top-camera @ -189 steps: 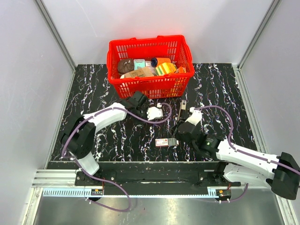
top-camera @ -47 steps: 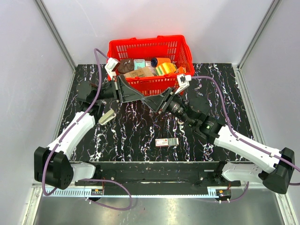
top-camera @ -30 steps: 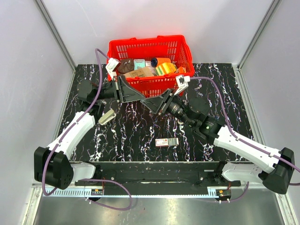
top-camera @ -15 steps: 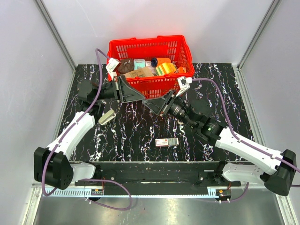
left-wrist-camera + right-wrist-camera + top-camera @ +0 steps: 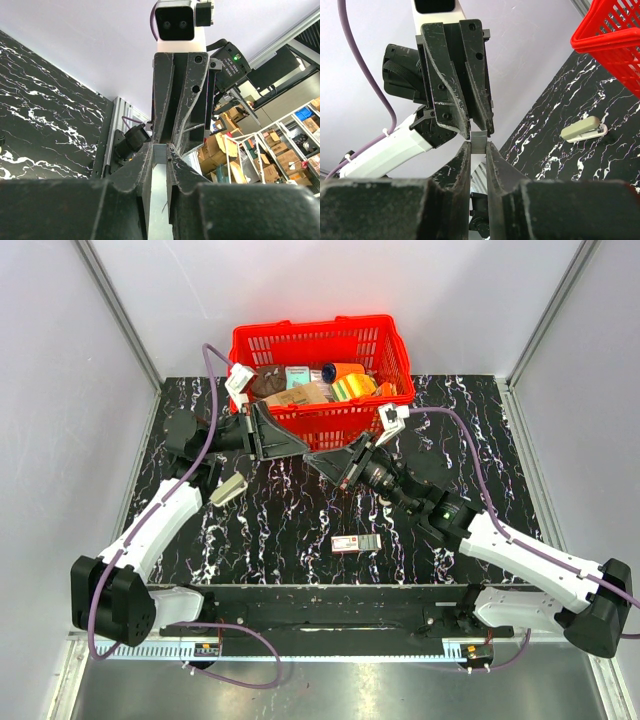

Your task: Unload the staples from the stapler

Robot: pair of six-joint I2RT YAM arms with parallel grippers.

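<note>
The pale grey-beige stapler [image 5: 228, 489] lies on the black marbled table, left of centre, away from both grippers; it also shows in the right wrist view [image 5: 582, 129]. My left gripper [image 5: 303, 448] and right gripper [image 5: 313, 457] meet tip to tip in mid-air in front of the basket. A short silver strip of staples [image 5: 479, 141] sits between them. In the left wrist view the left gripper [image 5: 160, 149] is closed on the strip [image 5: 160, 165]. In the right wrist view the right gripper [image 5: 479, 146] pinches the strip's other end.
A red basket [image 5: 320, 425] full of assorted items stands at the back centre, just behind the grippers; its corner shows in the right wrist view [image 5: 615, 45]. A small flat red-and-white box [image 5: 356, 544] lies near the table's front edge.
Since 6.3 s ago both arms rose from the table and the stapler came to lie at the left. Over the last second the right gripper stayed at the left gripper's tips.
</note>
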